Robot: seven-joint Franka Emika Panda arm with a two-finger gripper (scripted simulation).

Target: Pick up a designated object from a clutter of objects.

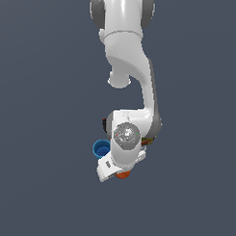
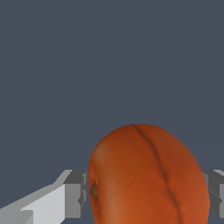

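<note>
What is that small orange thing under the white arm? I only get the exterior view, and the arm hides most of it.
Observer: The wrist view shows an orange-red peach-like fruit with a dark crease across it.
Operator: Is the end effector near it?
Observer: Yes. The end effector has one grey finger on each side of the fruit. I cannot tell whether they are squeezing it.
Operator: Is anything crowding it?
Observer: Not in the wrist view. Only plain grey floor shows beyond the fruit.
</note>
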